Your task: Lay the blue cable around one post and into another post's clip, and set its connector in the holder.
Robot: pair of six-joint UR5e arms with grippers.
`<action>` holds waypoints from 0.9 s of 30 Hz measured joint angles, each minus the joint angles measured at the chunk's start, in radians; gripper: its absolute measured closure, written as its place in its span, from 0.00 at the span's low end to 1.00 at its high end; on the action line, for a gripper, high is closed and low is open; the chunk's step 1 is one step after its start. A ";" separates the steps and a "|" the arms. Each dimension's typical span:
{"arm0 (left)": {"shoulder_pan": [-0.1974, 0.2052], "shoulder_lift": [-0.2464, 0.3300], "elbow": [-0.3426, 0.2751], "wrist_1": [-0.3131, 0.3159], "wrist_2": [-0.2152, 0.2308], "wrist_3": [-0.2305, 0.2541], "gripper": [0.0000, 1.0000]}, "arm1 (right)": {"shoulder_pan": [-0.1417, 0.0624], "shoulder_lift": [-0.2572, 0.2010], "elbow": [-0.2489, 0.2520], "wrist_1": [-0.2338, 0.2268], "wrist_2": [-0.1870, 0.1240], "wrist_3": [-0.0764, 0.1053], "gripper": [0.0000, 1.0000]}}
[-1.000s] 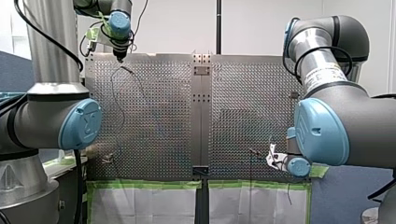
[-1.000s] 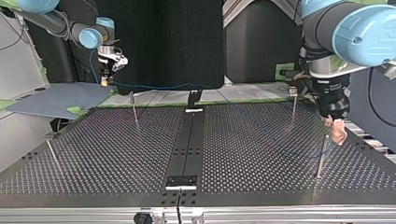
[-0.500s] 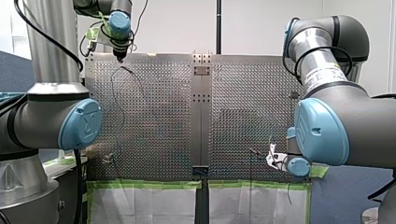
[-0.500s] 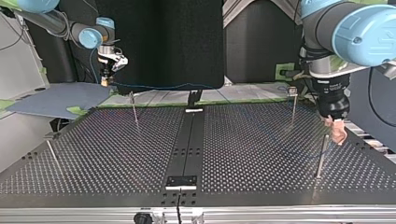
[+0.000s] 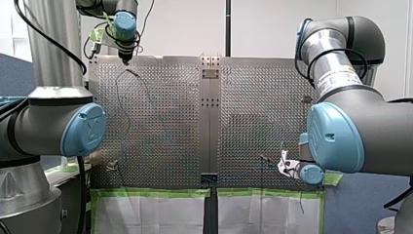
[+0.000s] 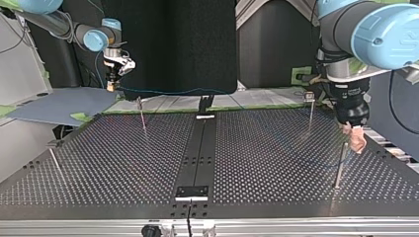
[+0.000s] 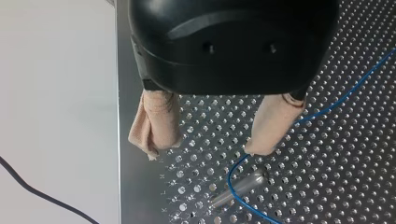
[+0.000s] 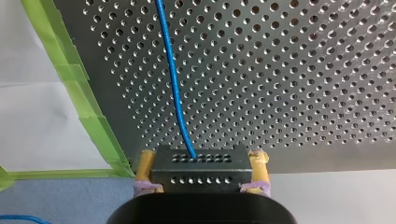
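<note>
- The blue cable (image 8: 175,88) leaves the connector (image 8: 200,169) and runs out across the table (image 8: 303,70). Its far part bends around a post (image 7: 238,186) near the table's edge.
- My right gripper (image 8: 203,164) pinches the connector between both fingers, just off the table's edge by the green tape (image 8: 79,93).
- My left gripper (image 7: 208,148) is spread wide and holds nothing. One beige pad (image 7: 273,123) is beside the cable; I cannot tell whether they touch.
- Across the table's middle the cable is hard to trace.

Left pincer (image 7: 205,150) agape, right pincer (image 8: 201,156) clamped.
</note>
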 joint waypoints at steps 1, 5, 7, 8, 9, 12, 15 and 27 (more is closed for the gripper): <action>0.000 0.000 0.000 0.000 0.000 0.000 0.00 | 0.000 0.000 0.000 0.000 0.000 0.000 1.00; -0.003 0.001 0.000 0.000 0.001 0.000 0.00 | 0.000 0.000 0.000 0.001 0.000 0.001 1.00; -0.006 0.003 0.000 0.000 0.006 -0.001 0.00 | 0.000 0.000 0.000 0.002 0.000 0.001 1.00; -0.008 0.005 0.000 0.001 0.010 -0.001 0.00 | 0.000 0.000 0.000 0.003 0.000 0.001 1.00; -0.011 0.009 -0.002 0.001 0.018 -0.001 0.00 | 0.000 0.000 0.000 0.004 0.000 0.001 1.00; -0.021 0.023 -0.013 0.005 0.041 0.011 0.00 | 0.000 0.000 0.000 0.005 0.000 0.001 1.00; -0.037 0.037 -0.035 0.015 0.066 0.032 0.00 | 0.000 0.000 0.000 0.006 0.000 0.001 1.00; -0.137 -0.025 -0.138 0.113 0.082 0.009 0.00 | 0.000 0.000 -0.002 0.015 0.000 -0.004 1.00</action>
